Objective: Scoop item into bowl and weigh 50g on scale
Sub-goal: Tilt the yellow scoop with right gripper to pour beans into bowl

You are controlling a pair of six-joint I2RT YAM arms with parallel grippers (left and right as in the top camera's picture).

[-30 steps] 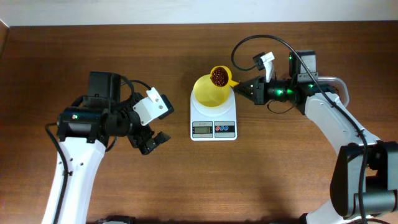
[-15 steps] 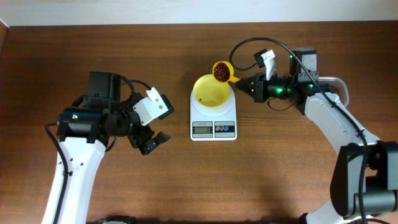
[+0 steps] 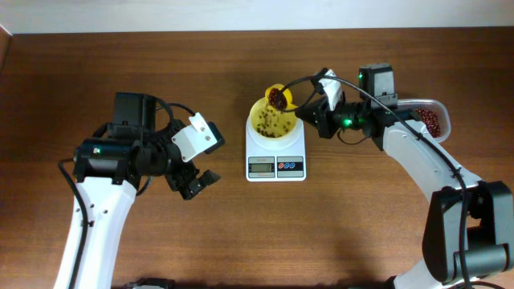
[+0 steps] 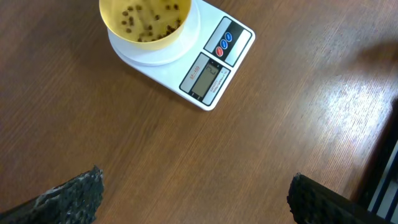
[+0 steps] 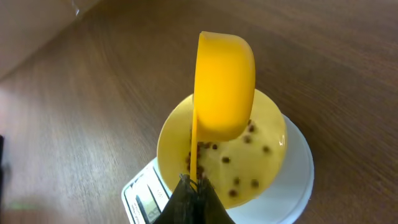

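Note:
The pale-yellow bowl point(image 3: 272, 122) sits on the white scale point(image 3: 275, 148); a few red-brown beans point(image 4: 149, 22) lie scattered inside it. My right gripper point(image 3: 309, 112) is shut on the handle of a yellow scoop point(image 3: 278, 97), tilted over the bowl's far rim, with beans still in it. In the right wrist view the scoop point(image 5: 224, 87) is tipped above the bowl point(image 5: 261, 168), gripper point(image 5: 194, 186) shut on its handle. My left gripper point(image 3: 197, 183) is open and empty, left of the scale; it shows in the left wrist view point(image 4: 193, 199).
A clear plastic container point(image 3: 430, 119) with more beans stands at the right, partly hidden behind my right arm. The scale's display and buttons point(image 4: 211, 59) face the front edge. The table is dark wood.
My right gripper moved left and rolled the scoop over the bowl. Beans have fallen into the bowl, which was empty before. The container at right is now less covered. The left arm has not moved.

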